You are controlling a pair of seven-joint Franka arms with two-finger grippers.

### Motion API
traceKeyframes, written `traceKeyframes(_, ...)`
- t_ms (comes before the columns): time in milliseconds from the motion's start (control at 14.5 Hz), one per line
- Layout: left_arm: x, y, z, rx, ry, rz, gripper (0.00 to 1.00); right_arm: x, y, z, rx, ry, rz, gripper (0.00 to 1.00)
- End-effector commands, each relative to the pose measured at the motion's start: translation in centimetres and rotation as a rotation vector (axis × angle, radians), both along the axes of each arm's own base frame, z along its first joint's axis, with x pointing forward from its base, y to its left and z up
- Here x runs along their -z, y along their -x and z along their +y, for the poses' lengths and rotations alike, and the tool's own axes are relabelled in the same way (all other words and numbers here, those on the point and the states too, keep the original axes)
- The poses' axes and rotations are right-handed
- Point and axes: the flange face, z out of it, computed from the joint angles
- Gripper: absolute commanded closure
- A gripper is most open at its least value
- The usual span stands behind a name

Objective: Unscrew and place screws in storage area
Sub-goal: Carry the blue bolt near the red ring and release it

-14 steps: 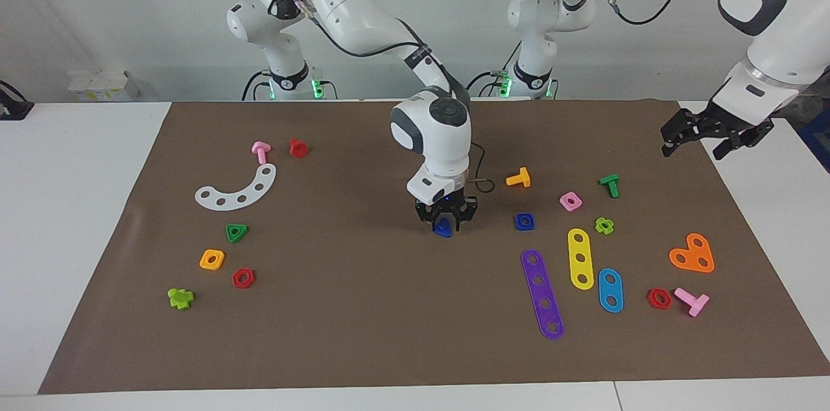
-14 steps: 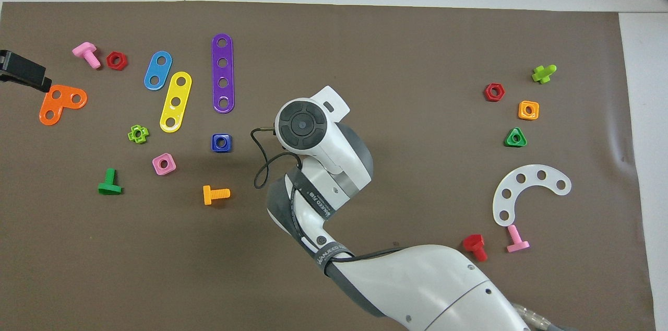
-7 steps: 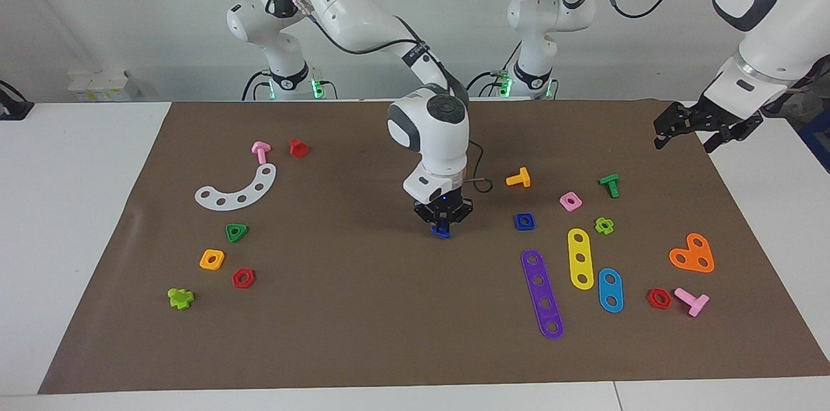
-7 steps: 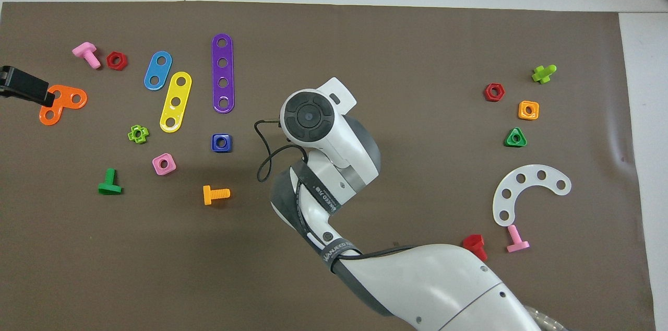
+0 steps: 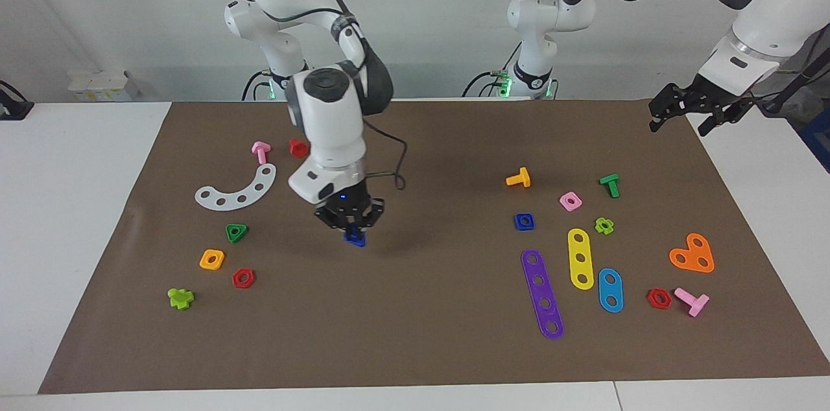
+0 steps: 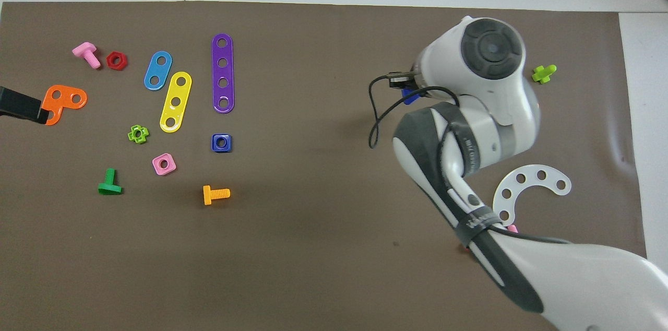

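Observation:
My right gripper [image 5: 351,228] is shut on the small blue screw [image 5: 355,240] and holds it well above the brown mat [image 5: 415,333], over a bare patch beside the green triangle nut [image 5: 237,232]. In the overhead view only a bit of the blue screw [image 6: 408,95] shows beside the right arm's wrist, which hides the gripper. My left gripper [image 5: 678,120] is open and empty, raised over the mat's corner at the left arm's end. In the overhead view the left gripper [image 6: 21,106] reaches over the orange heart plate [image 6: 61,102].
Toward the right arm's end lie a white arc plate [image 5: 237,189], pink bolt [image 5: 260,152], red bolt [image 5: 298,148], orange nut [image 5: 212,259], red nut [image 5: 243,278] and lime bolt [image 5: 180,298]. Toward the left arm's end lie the blue square nut [image 5: 524,222], strips, nuts and bolts.
My right gripper has carried the blue screw from the mat's middle toward the right arm's end. My left gripper has drawn back a little toward the mat's corner.

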Motion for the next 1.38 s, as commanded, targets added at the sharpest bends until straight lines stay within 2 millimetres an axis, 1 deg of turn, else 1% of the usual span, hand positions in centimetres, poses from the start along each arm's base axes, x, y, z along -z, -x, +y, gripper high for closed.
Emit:
traceKeyframes(0,0.5,0.9,-0.2,0.008,0.018,-0.016,0.00,3.2,2.7,-7.1,-0.065,-0.048,0.054,1.00)
traceKeyframes(69,0.5,0.9,-0.2,0.008,0.018,-0.016,0.00,4.4,3.2,-10.1,-0.123,-0.057,0.057,1.00)
traceKeyframes(138,0.5,0.9,-0.2,0.008,0.018,-0.016,0.00,5.7,4.0,-11.9,-0.158,-0.078,0.061,1.00)
traceKeyframes(207,0.5,0.8,-0.3,0.009,0.018,-0.016,0.00,7.2,4.6,-13.2,-0.151,-0.104,0.059,1.00)
traceKeyframes(414,0.5,0.8,-0.4,0.011,0.018,-0.015,0.00,10.5,6.1,-14.1,-0.145,-0.089,0.039,1.00)
traceKeyframes(552,0.4,0.8,-0.4,0.011,0.018,-0.018,0.00,12.2,6.9,-14.5,-0.133,-0.079,0.019,1.00)
traceKeyframes(621,0.3,0.7,-0.4,0.011,0.018,-0.029,0.00,12.4,7.0,-14.6,-0.126,-0.077,0.009,1.00)
traceKeyframes(690,0.3,0.6,-0.3,0.009,0.017,-0.037,0.00,12.4,6.9,-15.0,-0.114,-0.077,0.006,0.97)
traceKeyframes(759,0.2,0.6,-0.3,0.006,0.017,-0.041,0.00,12.4,6.8,-15.2,-0.107,-0.078,0.006,0.05)
traceKeyframes(828,0.3,0.5,-0.2,-0.001,0.016,-0.046,0.00,12.0,6.5,-15.7,-0.095,-0.080,0.004,0.00)
traceKeyframes(966,0.2,0.3,-0.2,-0.007,0.015,-0.058,0.00,9.5,5.4,-15.9,-0.015,-0.101,-0.009,0.00)
traceKeyframes(1103,0.2,0.3,-0.3,-0.006,0.015,-0.061,0.00,5.2,4.2,-17.2,0.055,-0.099,0.031,0.00)
traceKeyframes(1172,0.2,0.3,-0.3,-0.006,0.015,-0.061,0.00,2.5,3.7,-18.4,0.057,-0.066,0.052,0.00)
traceKeyframes(1241,0.3,0.3,-0.3,-0.006,0.015,-0.059,0.00,0.0,3.4,-19.3,0.067,-0.034,0.069,0.00)
traceKeyframes(1310,0.4,0.3,-0.3,-0.006,0.016,-0.058,0.00,-2.5,3.7,-19.5,0.086,-0.031,0.081,0.00)
